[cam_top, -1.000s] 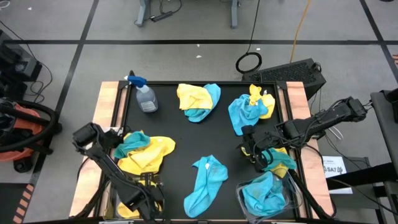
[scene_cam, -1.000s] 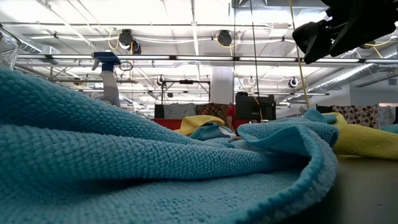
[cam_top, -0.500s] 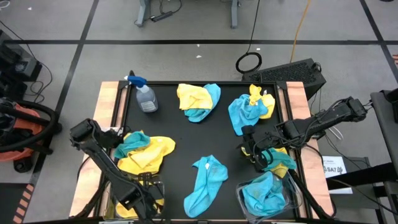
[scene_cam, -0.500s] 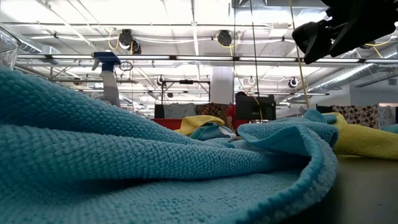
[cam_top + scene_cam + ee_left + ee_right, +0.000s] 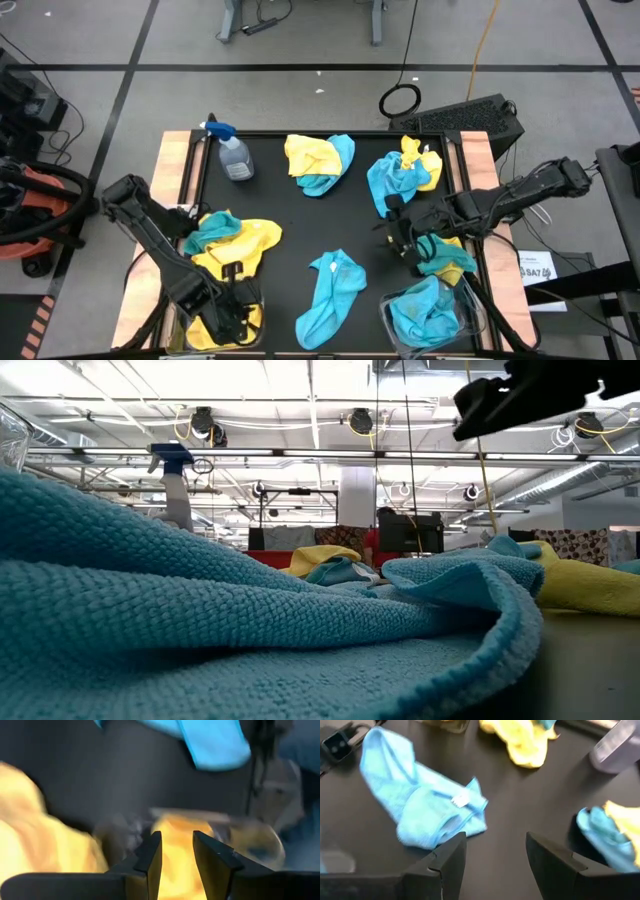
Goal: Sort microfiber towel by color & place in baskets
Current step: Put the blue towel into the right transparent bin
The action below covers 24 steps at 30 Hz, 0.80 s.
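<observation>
Yellow and turquoise towels lie in heaps on the black table: a mixed pile [image 5: 235,245] on the left, two mixed piles at the far side [image 5: 320,162] [image 5: 400,172], and a turquoise one [image 5: 333,285] in the middle. A clear basket [image 5: 385,318] at the near right corner holds turquoise cloths. My left gripper [image 5: 235,305] [image 5: 176,840] hovers at the near left corner over a clear basket [image 5: 220,817] with yellow cloth [image 5: 175,837] in it, fingers slightly apart. My right gripper [image 5: 398,235] [image 5: 495,842] is open above the table, beside a yellow and turquoise cloth [image 5: 445,258].
A clear spray bottle [image 5: 233,155] with a blue trigger stands at the far left of the table. Wooden rails edge the table on both sides. In the low view a turquoise towel [image 5: 250,630] fills the foreground and the right gripper [image 5: 530,395] hangs above.
The left arm's elbow has swung toward the table's left edge while its gripper stays over the near left basket. The right gripper has risen a little and shifted toward the far left, away from the yellow and turquoise cloth.
</observation>
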Available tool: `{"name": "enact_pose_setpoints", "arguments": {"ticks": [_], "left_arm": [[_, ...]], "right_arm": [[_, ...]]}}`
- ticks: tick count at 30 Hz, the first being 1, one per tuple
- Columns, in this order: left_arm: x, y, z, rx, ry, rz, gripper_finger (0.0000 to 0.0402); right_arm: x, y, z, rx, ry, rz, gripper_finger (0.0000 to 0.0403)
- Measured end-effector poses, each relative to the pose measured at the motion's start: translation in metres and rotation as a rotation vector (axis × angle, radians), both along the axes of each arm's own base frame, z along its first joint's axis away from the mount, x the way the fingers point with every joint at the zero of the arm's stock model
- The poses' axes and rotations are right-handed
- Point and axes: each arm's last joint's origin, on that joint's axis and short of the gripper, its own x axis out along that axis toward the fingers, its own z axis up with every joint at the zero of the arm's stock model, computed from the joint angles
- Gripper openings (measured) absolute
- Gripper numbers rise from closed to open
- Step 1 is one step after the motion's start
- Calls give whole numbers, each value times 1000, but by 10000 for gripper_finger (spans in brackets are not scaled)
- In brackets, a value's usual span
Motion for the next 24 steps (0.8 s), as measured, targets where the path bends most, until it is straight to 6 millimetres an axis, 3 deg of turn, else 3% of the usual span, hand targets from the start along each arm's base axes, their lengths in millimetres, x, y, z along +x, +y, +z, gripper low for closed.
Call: {"name": "enact_pose_setpoints", "arguments": {"ticks": [11, 17, 24], "left_arm": [[13, 17, 16, 508, -384, -36, 118], [27, 36, 15, 699, -399, -17, 118], [40, 71, -17, 774, -288, 50, 118]], "right_arm": [[13, -27, 13, -70, -163, -72, 199], [23, -48, 15, -113, -225, -146, 199], [52, -78, -6, -101, -223, -219, 199]]}}
